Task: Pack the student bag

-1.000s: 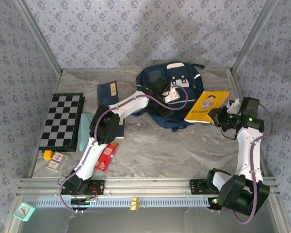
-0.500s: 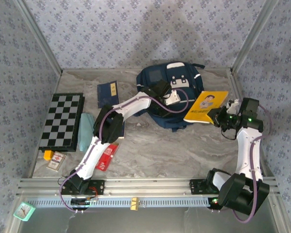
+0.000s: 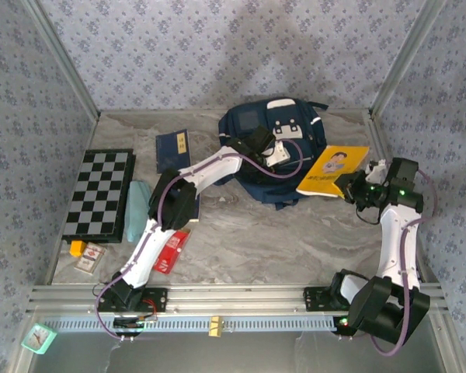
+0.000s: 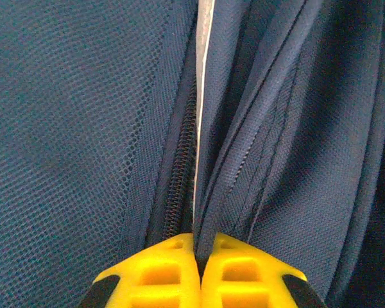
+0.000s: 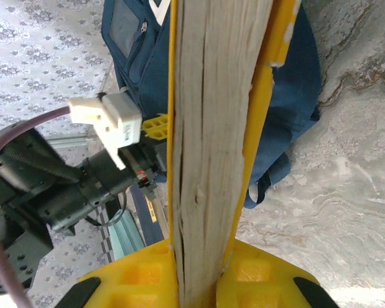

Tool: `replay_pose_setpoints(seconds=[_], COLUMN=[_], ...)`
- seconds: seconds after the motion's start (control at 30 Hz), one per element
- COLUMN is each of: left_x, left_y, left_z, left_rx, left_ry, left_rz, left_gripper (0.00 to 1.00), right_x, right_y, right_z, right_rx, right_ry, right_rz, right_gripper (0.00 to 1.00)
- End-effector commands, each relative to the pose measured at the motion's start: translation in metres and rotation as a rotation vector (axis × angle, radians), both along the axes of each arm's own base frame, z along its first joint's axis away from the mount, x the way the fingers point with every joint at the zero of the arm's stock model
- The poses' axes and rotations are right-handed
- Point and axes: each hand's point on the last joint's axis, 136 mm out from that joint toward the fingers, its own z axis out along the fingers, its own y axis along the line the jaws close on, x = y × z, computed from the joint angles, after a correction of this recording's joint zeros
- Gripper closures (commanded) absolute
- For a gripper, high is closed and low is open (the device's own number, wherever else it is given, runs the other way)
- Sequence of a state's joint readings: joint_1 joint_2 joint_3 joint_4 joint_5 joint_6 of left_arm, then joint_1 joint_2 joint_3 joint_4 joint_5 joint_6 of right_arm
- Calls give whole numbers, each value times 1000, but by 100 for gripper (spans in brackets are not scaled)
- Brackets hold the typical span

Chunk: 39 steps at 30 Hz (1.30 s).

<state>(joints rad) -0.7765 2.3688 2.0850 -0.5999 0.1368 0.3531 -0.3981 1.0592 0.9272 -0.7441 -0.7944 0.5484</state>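
Observation:
The student bag [image 3: 248, 128], navy with white trim, lies at the back middle of the table. My left gripper [image 3: 273, 152] rests on top of it. In the left wrist view its yellow fingertips [image 4: 173, 263] are shut on a fold of the bag's fabric [image 4: 70, 128] beside a zipper [image 4: 179, 186]. My right gripper [image 3: 351, 189] is shut on a yellow book [image 3: 334, 169] and holds it just right of the bag, above the table. The right wrist view shows the book's page edge [image 5: 212, 128] upright between the jaws of that gripper [image 5: 202, 256], with the bag [image 5: 295, 77] behind it.
A chessboard [image 3: 99, 194] lies at the left, with a teal case [image 3: 136, 203] beside it. A navy booklet [image 3: 172, 149] lies left of the bag. A red packet [image 3: 171, 250] and small cards [image 3: 88, 256] sit near the front left. Marble table [image 3: 279, 241] shows between the arms.
My left gripper has gone from open to shut on the bag's fabric. The right gripper and the yellow book have stayed about where they were.

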Motion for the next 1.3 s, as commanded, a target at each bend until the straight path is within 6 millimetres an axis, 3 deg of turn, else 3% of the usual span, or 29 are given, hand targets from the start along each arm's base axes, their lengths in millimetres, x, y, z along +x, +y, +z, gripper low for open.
replay_pose_setpoints(seconds=[0.0, 0.13, 0.37, 0.6, 0.77, 0.9, 0.97, 1.17, 1.27], left_x=[1, -5, -2, 5, 4, -12, -14, -20, -14], left_y=[7, 16, 29, 31, 30, 19, 20, 18, 22], left_z=[77, 102, 157, 203, 229, 239, 244, 266, 277], left_rx=[-122, -163, -231, -277, -331, -368, -362, -414, -422], left_ry=[-76, -90, -170, -263, -276, -239, -260, -267, -293], left_rz=[90, 130, 202, 210, 222, 154, 159, 143, 189], left_gripper=[100, 100, 100, 100, 100, 100, 100, 100, 100], right_x=[-1, -4, -19, -36, -37, -23, -6, 52, 79], right_y=[4, -1, 4, 33, 66, 102, 113, 128, 133], right_z=[23, 30, 25, 13, 5, 7, 8, -3, -12], right_rx=[-10, -52, -57, -17, 45, 108, 109, 82, 90], right_ry=[-77, -64, 9, 45, 27, -35, -78, -204, -235], right_rz=[38, 20, 18, 120, 227, 375, 406, 424, 425], right_gripper=[100, 100, 100, 100, 100, 100, 100, 99, 99])
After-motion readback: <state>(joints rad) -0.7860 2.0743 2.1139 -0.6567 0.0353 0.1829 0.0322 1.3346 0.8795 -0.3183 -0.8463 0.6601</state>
